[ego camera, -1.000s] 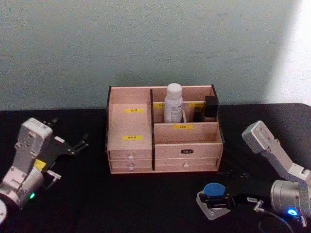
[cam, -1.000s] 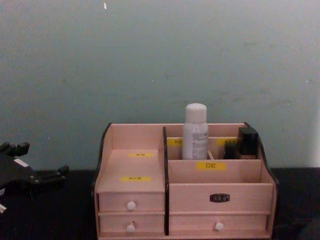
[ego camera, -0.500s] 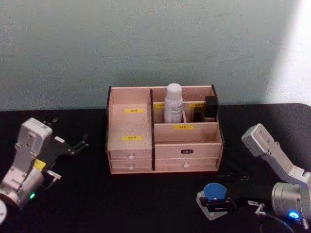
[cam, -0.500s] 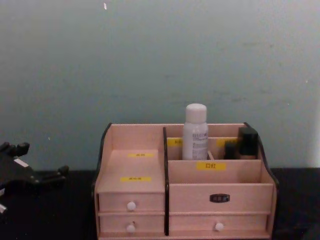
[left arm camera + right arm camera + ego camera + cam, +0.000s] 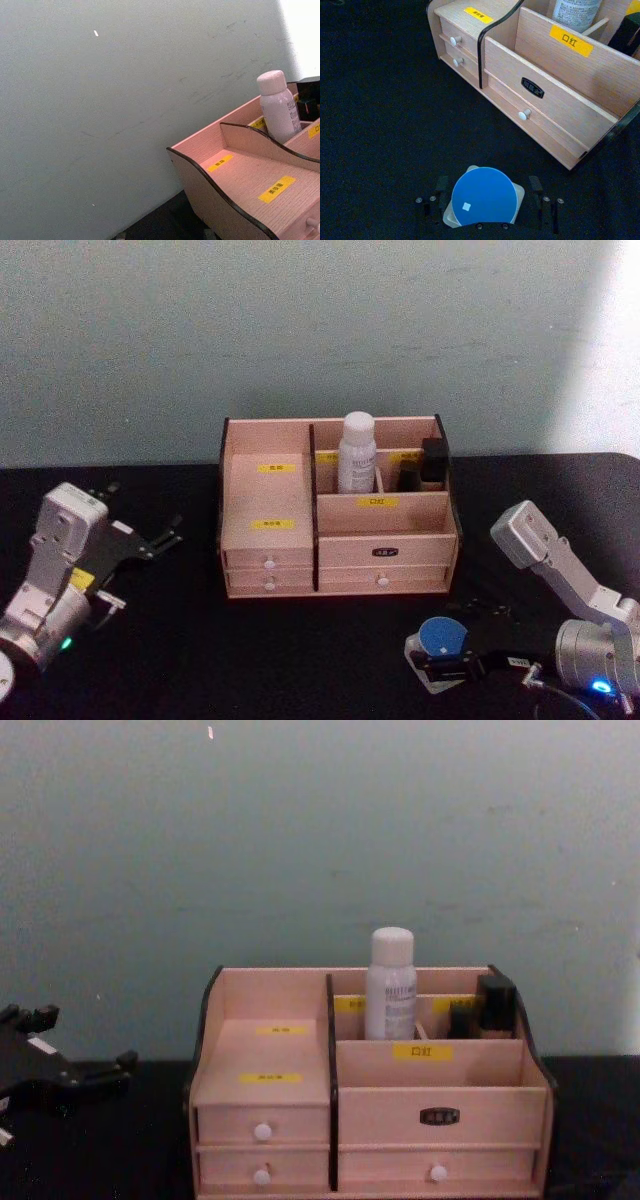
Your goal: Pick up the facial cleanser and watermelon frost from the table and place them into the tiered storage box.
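The right gripper (image 5: pixel 450 662) has slid back a little, with the watermelon frost (image 5: pixel 440 636) between its fingers. Ahead and left, the facial cleanser (image 5: pixel 356 452) already stands in the tiered storage box (image 5: pixel 265 540). Its wrist view shows the fingers (image 5: pixel 535 185) spread, not squeezing. I think lifting comes next. The left gripper (image 5: pixel 80 1050) waits open, far left.

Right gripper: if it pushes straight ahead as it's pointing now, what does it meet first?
The watermelon frost, already between the open fingers of the right gripper. Past it, probably bare table, then the tiered storage box. Left gripper idles far left.
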Motion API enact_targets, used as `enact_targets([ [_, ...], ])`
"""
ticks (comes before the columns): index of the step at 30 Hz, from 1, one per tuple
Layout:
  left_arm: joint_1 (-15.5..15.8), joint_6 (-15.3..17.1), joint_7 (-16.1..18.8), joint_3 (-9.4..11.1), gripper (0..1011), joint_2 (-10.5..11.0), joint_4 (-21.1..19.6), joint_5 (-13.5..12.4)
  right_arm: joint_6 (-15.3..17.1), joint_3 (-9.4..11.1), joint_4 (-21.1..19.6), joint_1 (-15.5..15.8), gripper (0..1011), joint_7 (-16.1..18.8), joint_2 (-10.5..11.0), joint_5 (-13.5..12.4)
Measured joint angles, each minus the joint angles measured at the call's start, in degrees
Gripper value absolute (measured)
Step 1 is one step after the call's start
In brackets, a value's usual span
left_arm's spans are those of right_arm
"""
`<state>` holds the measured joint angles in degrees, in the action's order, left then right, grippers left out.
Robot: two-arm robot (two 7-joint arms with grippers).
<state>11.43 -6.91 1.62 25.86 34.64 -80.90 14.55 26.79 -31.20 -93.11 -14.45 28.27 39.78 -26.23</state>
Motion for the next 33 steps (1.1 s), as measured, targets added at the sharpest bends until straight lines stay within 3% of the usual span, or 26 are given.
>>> enact_targets([
  [11,0.0,0.0,0.0,0.0,1001,0.0,0.0,0.0,-0.01,0.0,0.0,-0.01,996,0.03,0.01,-0.1],
  [22,0.0,0.0,0.0,0.0,1002,0.0,0.0,0.0,-0.03,0.06,0.02,-0.04,739,0.08,0.01,-0.24],
  [33,0.0,0.0,0.0,0.0,1001,0.0,0.0,0.0,-0.04,0.06,0.06,-0.04,729,0.13,0.01,-0.32],
])
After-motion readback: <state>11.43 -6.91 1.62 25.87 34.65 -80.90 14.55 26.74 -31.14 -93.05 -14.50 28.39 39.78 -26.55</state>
